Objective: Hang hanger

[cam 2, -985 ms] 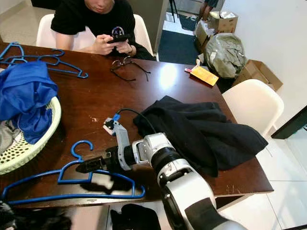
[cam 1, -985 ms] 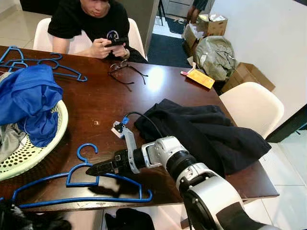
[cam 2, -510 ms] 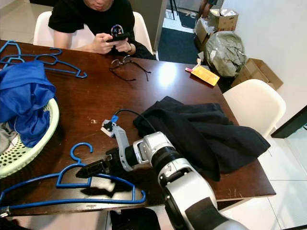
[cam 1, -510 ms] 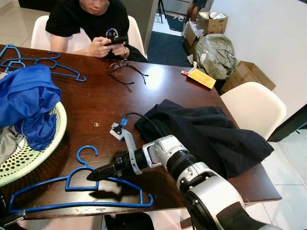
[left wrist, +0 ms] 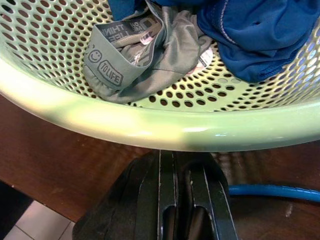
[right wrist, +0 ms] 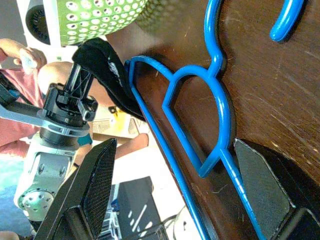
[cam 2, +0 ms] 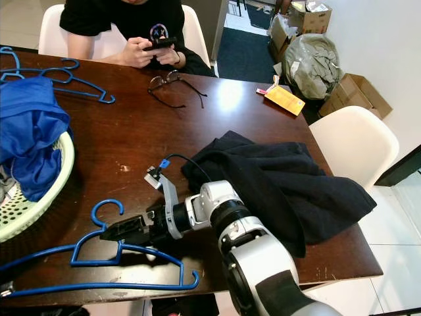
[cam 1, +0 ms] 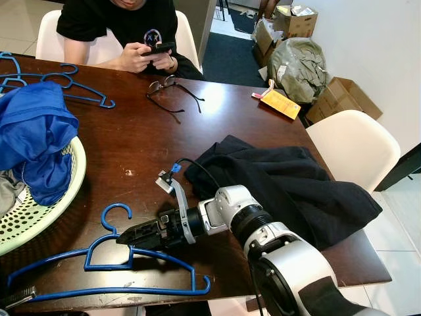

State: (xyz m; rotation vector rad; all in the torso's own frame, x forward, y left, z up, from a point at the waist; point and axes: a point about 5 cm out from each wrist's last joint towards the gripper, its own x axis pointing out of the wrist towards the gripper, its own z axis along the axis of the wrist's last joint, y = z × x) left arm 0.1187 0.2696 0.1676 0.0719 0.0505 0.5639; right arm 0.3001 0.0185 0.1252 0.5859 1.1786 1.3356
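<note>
Right wrist view puts my right gripper [right wrist: 170, 195] over the blue plastic clothes hanger [cam 1: 108, 260] lying flat on the dark brown wooden table [cam 1: 131, 148], near its front edge at the lower left of the head frames. The jaws stand wide and released, one finger on either side of the hanger's upper bar where it runs down from the neck, nothing between them yet. In the left eye view the same gripper [cam 1: 135, 234] lies low and level over the neck, just right of the hook.

To do this grasp well, I judge I should settle lower until the fingers straddle the thin bar squarely, then close close to the neck so the hanger does not swing or twist once lifted. The bar is slim and slick; a skewed pinch could let it roll out, and the table edge is near, so I would lift straight up before turning.

My left gripper [left wrist: 175, 200] rests at the lower left, just beside the pale green perforated plastic laundry basket [left wrist: 150, 125]; its jaws look clenched together with nothing held.

Readable writing: the grey fabric waistband [left wrist: 112, 75] in the basket shows a smiley and "TO LIFE", with "THIN" above it. Other blue hangers [cam 1: 59, 85] lie at the upper left, well apart. A person in a black T-shirt [cam 1: 118, 20] sits at the far side; the chest print is too small to read
</note>
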